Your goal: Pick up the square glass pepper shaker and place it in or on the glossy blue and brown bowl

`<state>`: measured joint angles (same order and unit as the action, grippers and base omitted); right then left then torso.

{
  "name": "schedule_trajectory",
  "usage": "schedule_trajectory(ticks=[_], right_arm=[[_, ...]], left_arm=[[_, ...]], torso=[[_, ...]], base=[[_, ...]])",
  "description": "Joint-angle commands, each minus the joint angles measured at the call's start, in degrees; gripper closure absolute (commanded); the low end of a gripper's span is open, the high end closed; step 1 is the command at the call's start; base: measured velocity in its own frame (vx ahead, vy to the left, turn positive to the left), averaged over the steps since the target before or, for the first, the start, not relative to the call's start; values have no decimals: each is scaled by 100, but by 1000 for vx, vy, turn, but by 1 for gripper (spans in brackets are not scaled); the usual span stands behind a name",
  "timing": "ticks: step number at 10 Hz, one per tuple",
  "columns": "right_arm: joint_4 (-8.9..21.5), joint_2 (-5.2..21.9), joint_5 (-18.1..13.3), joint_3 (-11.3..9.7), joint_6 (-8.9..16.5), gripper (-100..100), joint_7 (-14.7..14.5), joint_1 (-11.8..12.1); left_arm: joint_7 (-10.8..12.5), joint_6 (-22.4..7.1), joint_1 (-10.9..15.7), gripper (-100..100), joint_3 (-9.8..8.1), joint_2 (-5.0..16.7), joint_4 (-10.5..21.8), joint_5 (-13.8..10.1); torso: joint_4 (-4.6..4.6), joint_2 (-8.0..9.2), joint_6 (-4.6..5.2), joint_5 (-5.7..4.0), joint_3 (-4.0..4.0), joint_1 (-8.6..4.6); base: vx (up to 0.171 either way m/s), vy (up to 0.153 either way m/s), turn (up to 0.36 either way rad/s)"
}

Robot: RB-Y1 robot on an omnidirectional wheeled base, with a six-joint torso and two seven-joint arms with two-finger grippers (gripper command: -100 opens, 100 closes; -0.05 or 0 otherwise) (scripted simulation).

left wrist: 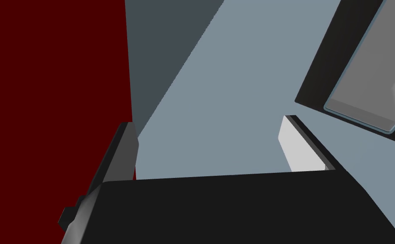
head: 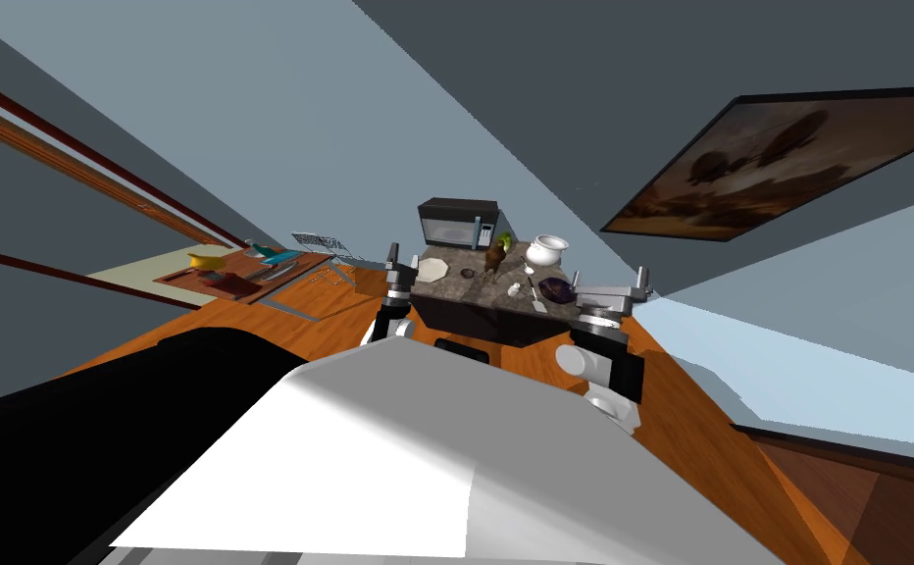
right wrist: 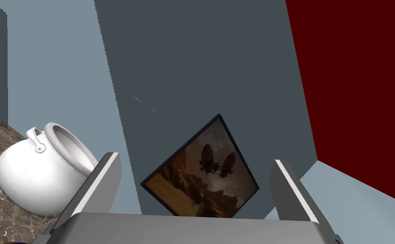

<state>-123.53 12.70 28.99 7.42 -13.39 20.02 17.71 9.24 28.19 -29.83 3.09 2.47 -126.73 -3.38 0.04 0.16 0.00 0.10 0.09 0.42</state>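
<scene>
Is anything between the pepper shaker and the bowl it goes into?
Nothing clearly. In the head view the small pale shaker stands on the stone counter close beside the dark bowl; a thin pale sliver by the gap is too small to identify.

The counter top (head: pixel 453 285) is rendered as mottled brown-grey stone, smooth and polished in look. The white pot (right wrist: pixel 31 182) is shown with a smooth, softly glossy surface, much like glazed ceramic. The floor (head: pixel 710 432) is given a warm wood finish with a light sheen. The microwave (head: pixel 457 225) is finished in matt black, and its door panel is glassy. A dark gloss is seen on the bowl (head: pixel 555 289). The fingers of the right gripper (right wrist: pixel 194 157) are drawn smooth and matt grey.
</scene>
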Motion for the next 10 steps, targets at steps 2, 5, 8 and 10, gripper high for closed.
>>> schedule_trajectory(ticks=[2, 5, 8, 10], right_arm=[[240, 74, 439, 45, 274, -100, 441, -134], [451, 101, 757, 42, 494, -100, 813, -210], [687, 113, 1063, 8, 722, -100, 1191, -262], [943, 106, 1353, -52, 953, -100, 1551, -292]], left_arm=[[0, 0, 0, 0, 0, 0, 0, 0], [0, 0, -1, 0, -1, 1, 0, 0], [0, 0, -1, 0, -1, 1, 0, 0], [0, 0, -1, 0, -1, 1, 0, 0]], torso=[[-1, -2, 0, -1, -1, -2], [-4, -21, 0, -4, -12, -22], [-7, -29, -1, -6, -17, -27], [-6, -29, 0, -8, -17, -34]], base=[[-34, 102, -17], [5, 54, -2], [17, 36, 12], [29, 18, 28]])
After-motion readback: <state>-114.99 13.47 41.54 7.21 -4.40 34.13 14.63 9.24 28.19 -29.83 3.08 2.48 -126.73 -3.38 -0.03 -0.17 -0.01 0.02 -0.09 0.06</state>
